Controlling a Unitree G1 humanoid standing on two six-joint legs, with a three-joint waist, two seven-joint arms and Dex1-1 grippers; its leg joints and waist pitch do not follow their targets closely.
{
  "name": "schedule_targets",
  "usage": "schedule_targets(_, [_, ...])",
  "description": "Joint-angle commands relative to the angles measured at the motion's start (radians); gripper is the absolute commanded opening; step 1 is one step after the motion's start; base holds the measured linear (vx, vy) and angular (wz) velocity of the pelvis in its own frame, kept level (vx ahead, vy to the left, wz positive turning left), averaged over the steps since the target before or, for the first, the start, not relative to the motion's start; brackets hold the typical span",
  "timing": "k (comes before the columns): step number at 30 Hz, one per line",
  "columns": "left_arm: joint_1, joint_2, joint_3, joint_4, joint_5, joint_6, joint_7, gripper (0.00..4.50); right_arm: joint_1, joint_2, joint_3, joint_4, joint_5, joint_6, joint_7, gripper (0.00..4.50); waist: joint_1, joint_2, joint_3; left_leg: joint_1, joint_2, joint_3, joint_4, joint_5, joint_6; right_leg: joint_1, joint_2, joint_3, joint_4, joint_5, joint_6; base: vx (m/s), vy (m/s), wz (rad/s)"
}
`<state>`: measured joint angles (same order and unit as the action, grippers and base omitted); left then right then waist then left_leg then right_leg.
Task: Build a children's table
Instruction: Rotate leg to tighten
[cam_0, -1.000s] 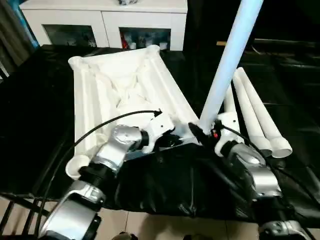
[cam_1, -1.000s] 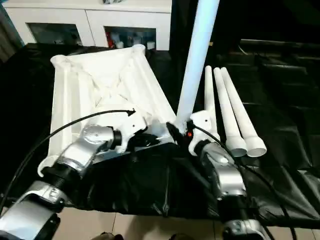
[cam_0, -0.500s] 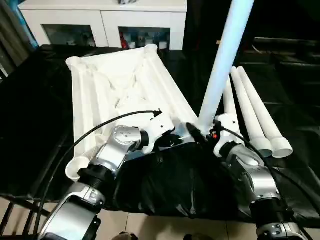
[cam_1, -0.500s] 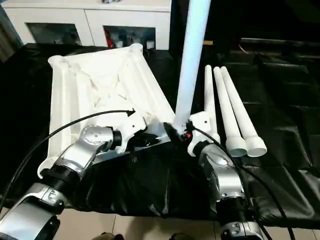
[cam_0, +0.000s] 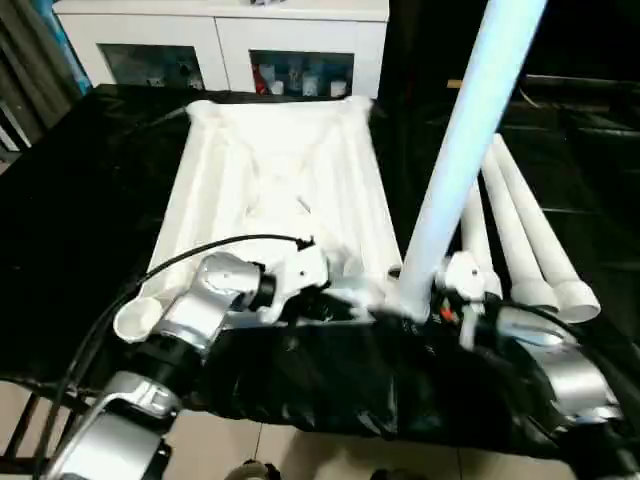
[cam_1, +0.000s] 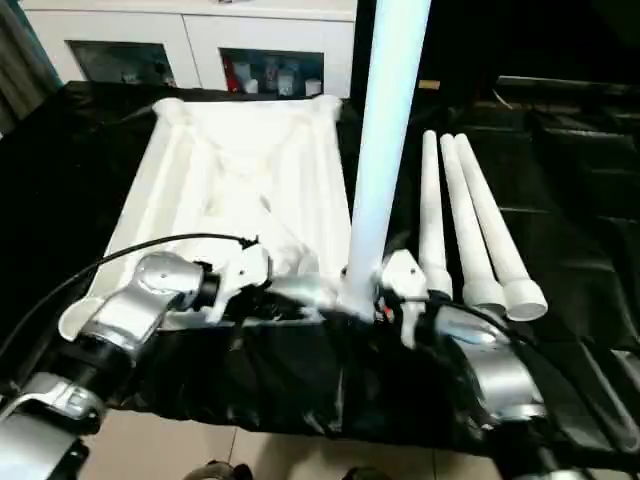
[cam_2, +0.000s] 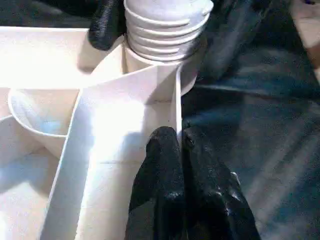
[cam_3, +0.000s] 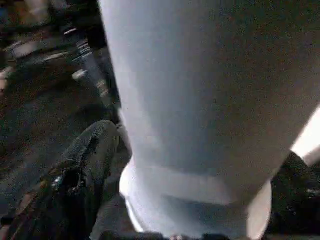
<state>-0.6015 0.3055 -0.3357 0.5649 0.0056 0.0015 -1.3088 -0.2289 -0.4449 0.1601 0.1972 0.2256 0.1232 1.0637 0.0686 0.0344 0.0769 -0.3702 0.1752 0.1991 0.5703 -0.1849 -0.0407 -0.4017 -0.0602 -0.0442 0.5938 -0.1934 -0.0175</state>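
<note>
Since the earlier frame the right gripper (cam_0: 425, 312) has spread its jaws around the upright leg (cam_0: 462, 150) — light, stiff, slippery; grasp near its threaded base. Left gripper (cam_2: 182, 150): jaws closed.

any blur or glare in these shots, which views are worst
Left eye view: the tabletop glares, ribs washed out, and the standing leg is tinted blue. Right wrist view: that leg is soft, with one of the fingers blurred. Left wrist view: crisp on the threaded socket.
</note>
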Motion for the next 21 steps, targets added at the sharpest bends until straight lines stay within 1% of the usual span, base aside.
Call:
schedule_targets(1, [-0.003, -0.01, -0.03, -0.021, -0.006, -0.007, -0.021, 0.0, 0.018, 0.01, 0.059, -0.02, 0.006, 0.02, 0.048, 3.92, 0.002, -0.007, -0.055, 0.009, 0.065, -0.026, -0.057, -0.165, 0.111, 0.05, -0.087, 0.046, -0.067, -0.122, -0.256, 0.0, 0.0, 0.0])
schedule_targets(3, [0.0, 0.015, -0.044, -0.026, -0.005, -0.018, -0.066, 0.0, 0.013, -0.005, 0.067, -0.02, 0.006, 0.03, 0.073, 3.92, 0.003, -0.009, -0.054, 0.009, 0.064, -0.026, -0.058, -0.17, 0.106, 0.05, -0.087, 0.046, -0.069, -0.141, -0.255, 0.0, 0.0, 0.0])
schedule_targets(4, [0.001, 0.019, -0.045, -0.027, -0.006, -0.018, -0.074, 0.0, 0.012, -0.007, 0.068, -0.02, 0.006, 0.033, 0.077, 3.6, 0.003, -0.008, -0.055, 0.01, 0.065, -0.026, -0.058, -0.167, 0.104, 0.049, -0.086, 0.045, -0.068, -0.136, -0.254, 0.0, 0.0, 0.0])
schedule_targets(6, [0.004, 0.024, -0.047, -0.032, -0.007, -0.017, -0.083, 0.0, 0.011, -0.009, 0.068, -0.02, 0.008, 0.038, 0.083, 3.6, 0.003, -0.008, -0.056, 0.01, 0.065, -0.026, -0.058, -0.158, 0.104, 0.049, -0.087, 0.046, -0.066, -0.123, -0.257, 0.0, 0.0, 0.0])
schedule_targets(7, [0.007, 0.029, -0.048, -0.035, -0.008, -0.019, -0.095, 0.0, 0.011, -0.013, 0.066, -0.023, 0.011, 0.046, 0.092, 3.42, 0.003, -0.009, -0.056, 0.01, 0.064, -0.026, -0.057, -0.154, 0.105, 0.049, -0.086, 0.046, -0.066, -0.117, -0.258, 0.0, 0.0, 0.0])
schedule_targets(8, [0.008, 0.032, -0.048, -0.035, -0.009, -0.02, -0.104, 0.0, 0.011, -0.015, 0.066, -0.027, 0.015, 0.054, 0.1, 3.42, 0.004, -0.012, -0.057, 0.01, 0.064, -0.025, -0.057, -0.154, 0.107, 0.05, -0.085, 0.045, -0.066, -0.119, -0.258, 0.0, 0.0, 0.0])
schedule_targets(10, [0.009, 0.035, -0.049, -0.034, -0.01, -0.021, -0.11, 0.0, 0.012, -0.018, 0.067, -0.03, 0.018, 0.06, 0.106, 3.18, 0.006, -0.01, -0.056, 0.01, 0.065, -0.026, -0.057, -0.151, 0.107, 0.049, -0.087, 0.046, -0.066, -0.121, -0.258, 0.0, 0.0, 0.0])
schedule_targets(12, [0.009, 0.038, -0.051, -0.03, -0.01, -0.023, -0.118, 0.0, 0.014, -0.022, 0.07, -0.037, 0.027, 0.072, 0.115, 3.15, 0.008, -0.011, -0.057, 0.01, 0.064, -0.025, -0.056, -0.148, 0.106, 0.049, -0.086, 0.046, -0.066, -0.121, -0.256, 0.0, 0.0, 0.0])
schedule_targets(13, [0.009, 0.04, -0.052, -0.027, -0.009, -0.025, -0.121, 0.0, 0.015, -0.023, 0.072, -0.04, 0.029, 0.076, 0.117, 2.98, 0.01, -0.011, -0.059, 0.011, 0.064, -0.025, -0.055, -0.146, 0.106, 0.05, -0.087, 0.046, -0.065, -0.123, -0.255, 0.0, 0.0, 0.0])
schedule_targets(14, [0.009, 0.042, -0.053, -0.024, -0.008, -0.027, -0.122, 0.0, 0.017, -0.024, 0.074, -0.043, 0.031, 0.079, 0.118, 2.91, 0.01, -0.011, -0.058, 0.011, 0.064, -0.025, -0.056, -0.145, 0.105, 0.049, -0.086, 0.045, -0.065, -0.122, -0.254, 0.0, 0.0, 0.0])
schedule_targets(18, [0.01, 0.044, -0.057, -0.022, -0.009, -0.03, -0.123, 0.0, 0.022, -0.018, 0.074, -0.047, 0.034, 0.091, 0.116, 2.86, 0.011, -0.011, -0.061, 0.011, 0.064, -0.025, -0.054, -0.138, 0.104, 0.05, -0.087, 0.046, -0.063, -0.114, -0.254, 0.0, 0.0, 0.0])
schedule_targets(21, [0.012, 0.038, -0.056, -0.02, -0.006, -0.027, -0.115, 0.0, 0.029, 0.0, 0.062, -0.051, 0.047, 0.108, 0.093, 2.85, 0.014, -0.011, -0.061, 0.01, 0.063, -0.025, -0.054, -0.136, 0.104, 0.05, -0.086, 0.046, -0.064, -0.114, -0.253, 0.0, 0.0, 0.0])
